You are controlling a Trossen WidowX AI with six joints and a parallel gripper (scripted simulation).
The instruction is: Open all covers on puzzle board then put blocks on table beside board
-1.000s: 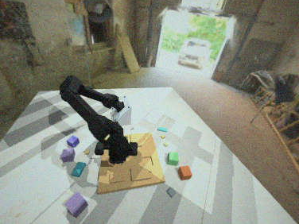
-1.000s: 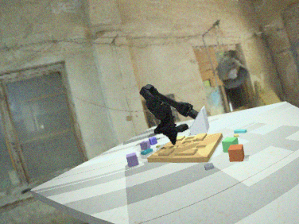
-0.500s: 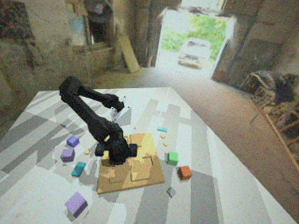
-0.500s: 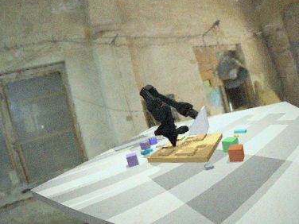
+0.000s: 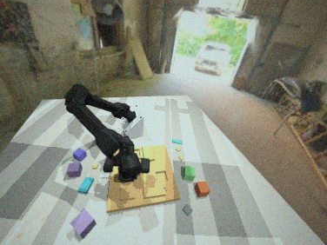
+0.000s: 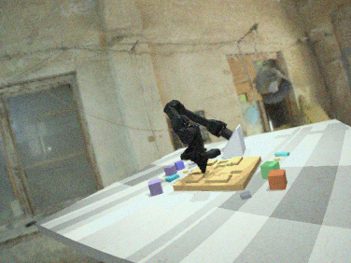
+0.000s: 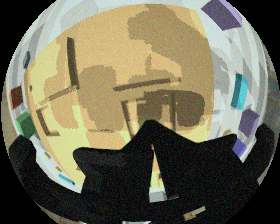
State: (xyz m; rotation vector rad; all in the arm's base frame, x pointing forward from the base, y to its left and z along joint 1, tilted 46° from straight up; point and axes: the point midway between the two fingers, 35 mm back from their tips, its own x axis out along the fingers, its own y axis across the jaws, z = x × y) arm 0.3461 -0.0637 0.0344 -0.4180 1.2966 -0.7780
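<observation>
The wooden puzzle board (image 5: 175,195) (image 6: 255,166) (image 7: 115,30) lies flat, with thin raised panels and dark outlines. My gripper (image 6: 203,172) (image 7: 149,123) is shut and empty, pointing down low over the board; the arm hides part of it in the top view. In the wrist view a square outline (image 7: 174,102) lies at the fingertips; shadow leaves unclear whether it is a well or a cover. Off the board stand a green cube (image 5: 189,173) (image 6: 270,169) (image 7: 25,124), an orange cube (image 5: 202,189) (image 6: 277,179), a large purple block (image 5: 83,222) (image 6: 155,187) and a smaller purple block (image 5: 74,169).
A blue-violet block (image 5: 79,155) and a flat teal piece (image 5: 86,185) lie left of the board. A small teal piece (image 5: 177,142) and yellow bits lie behind right, a grey piece (image 5: 187,209) front right. A pale upright wedge (image 6: 234,145) stands behind the board.
</observation>
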